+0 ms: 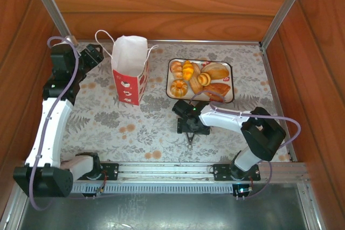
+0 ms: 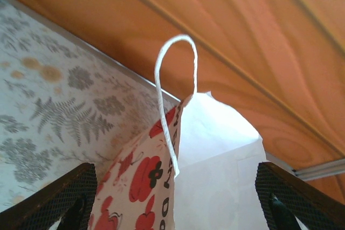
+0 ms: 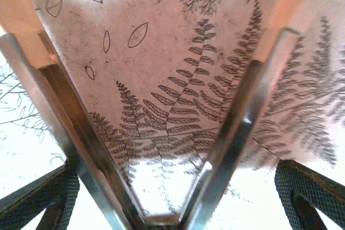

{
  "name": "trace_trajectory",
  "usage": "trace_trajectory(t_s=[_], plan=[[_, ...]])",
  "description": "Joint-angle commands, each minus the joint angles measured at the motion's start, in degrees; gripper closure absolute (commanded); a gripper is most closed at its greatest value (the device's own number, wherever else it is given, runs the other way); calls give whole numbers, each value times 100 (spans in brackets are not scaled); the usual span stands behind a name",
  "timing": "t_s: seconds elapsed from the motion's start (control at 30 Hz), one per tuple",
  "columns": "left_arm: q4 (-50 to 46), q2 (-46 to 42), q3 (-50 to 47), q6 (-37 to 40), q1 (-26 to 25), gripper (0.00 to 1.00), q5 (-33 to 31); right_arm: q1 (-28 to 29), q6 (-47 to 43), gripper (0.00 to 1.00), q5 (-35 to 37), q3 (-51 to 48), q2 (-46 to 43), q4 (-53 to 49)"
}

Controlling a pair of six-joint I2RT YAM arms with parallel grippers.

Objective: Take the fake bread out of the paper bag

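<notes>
Fake bread point(image 1: 198, 79) sits on the white tray point(image 1: 228, 68) at the far edge of the surface point(image 1: 108, 122), right of centre.
Paper bag point(image 1: 129, 74) stands upright just left of the tray, toward the far-left corner. Left jaws wide open to the left of the bag, gripping nothing. Right jaws wide open over mid-surface, with a V-shaped metal tool point(image 3: 232, 133) between them; contact unclear.

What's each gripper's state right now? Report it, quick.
Left gripper: open, fingers to the left of the paper bag.
Right gripper: open, jaws wide apart.
</notes>
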Motion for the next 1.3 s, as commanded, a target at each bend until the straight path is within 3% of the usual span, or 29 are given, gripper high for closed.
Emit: trace_trajectory(t_s=[0.0,0.23,0.43,0.67,0.93,1.27], plan=[[-335,-409,-20,453,85,17,-708,-65,-138,0,417,375,-445,-693],[-634,-930,-406,656,543,12,-1325,-411,-317,0,1348,886,-1608,-1698],[-462,-1264,-1275,653,613,10,-2190,-1016,-661,0,2274,766,-2927,-1584],[1533,-1693,-3100,1051,610,10,-2760,-1415,-1398,0,3102,76,-4246,-548],[2545,-1199,-4099,1719,571,4,-2986,-1843,-2246,0,4102,-696,-4292,646],[4902,127,-4904,2963,-24,0,-2584,-2815,-3537,0,3435,-1743,-4120,2848]])
